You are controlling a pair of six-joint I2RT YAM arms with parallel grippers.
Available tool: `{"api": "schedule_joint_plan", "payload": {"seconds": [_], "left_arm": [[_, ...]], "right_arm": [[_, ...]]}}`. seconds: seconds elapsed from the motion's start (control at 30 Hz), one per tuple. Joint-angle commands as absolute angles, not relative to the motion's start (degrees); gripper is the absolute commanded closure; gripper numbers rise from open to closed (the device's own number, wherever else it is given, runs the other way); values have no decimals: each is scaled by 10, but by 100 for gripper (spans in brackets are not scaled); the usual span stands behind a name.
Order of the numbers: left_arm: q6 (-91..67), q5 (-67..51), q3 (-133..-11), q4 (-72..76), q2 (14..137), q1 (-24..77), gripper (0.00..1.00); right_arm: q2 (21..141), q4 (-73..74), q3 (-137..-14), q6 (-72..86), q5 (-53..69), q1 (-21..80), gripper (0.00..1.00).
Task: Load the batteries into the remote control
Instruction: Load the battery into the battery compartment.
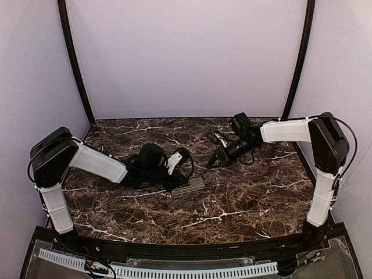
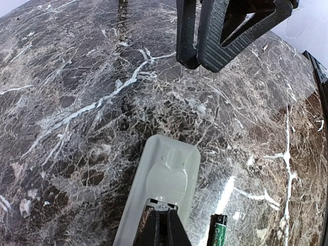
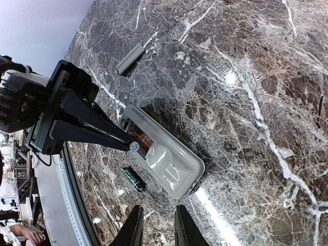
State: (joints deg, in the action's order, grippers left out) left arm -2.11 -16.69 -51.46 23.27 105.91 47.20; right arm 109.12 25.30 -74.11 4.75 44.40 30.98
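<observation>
Only right wrist: grey piece [image 3: 130, 58] | both wrists: battery [image 3: 133, 178] beside remote control [image 3: 169, 161]

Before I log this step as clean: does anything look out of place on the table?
Yes. One battery lies loose on the table beside the remote control, outside its open compartment, and a grey cover lies well apart from both.

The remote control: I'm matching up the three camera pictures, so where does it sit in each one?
Top external: the remote control lies just below centre, between the two arms.
Left wrist: the remote control is at bottom centre, running off the lower edge.
Right wrist: the remote control lies diagonally, centre-left.
Shared landmark: the left gripper at its end; the shut tips meet its open bay in both wrist views.
</observation>
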Motion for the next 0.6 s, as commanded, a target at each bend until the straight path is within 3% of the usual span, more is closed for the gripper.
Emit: {"api": "schedule_joint_plan", "payload": {"seconds": [0.0, 0.57], "left_arm": [[-11, -181, -502, 258, 1063, 468, 96], [-4, -194, -469, 301, 1072, 468, 96]], "right_arm": [[1101, 252, -738, 39, 452, 306, 79], [1102, 256, -740, 39, 451, 307, 79]]}}
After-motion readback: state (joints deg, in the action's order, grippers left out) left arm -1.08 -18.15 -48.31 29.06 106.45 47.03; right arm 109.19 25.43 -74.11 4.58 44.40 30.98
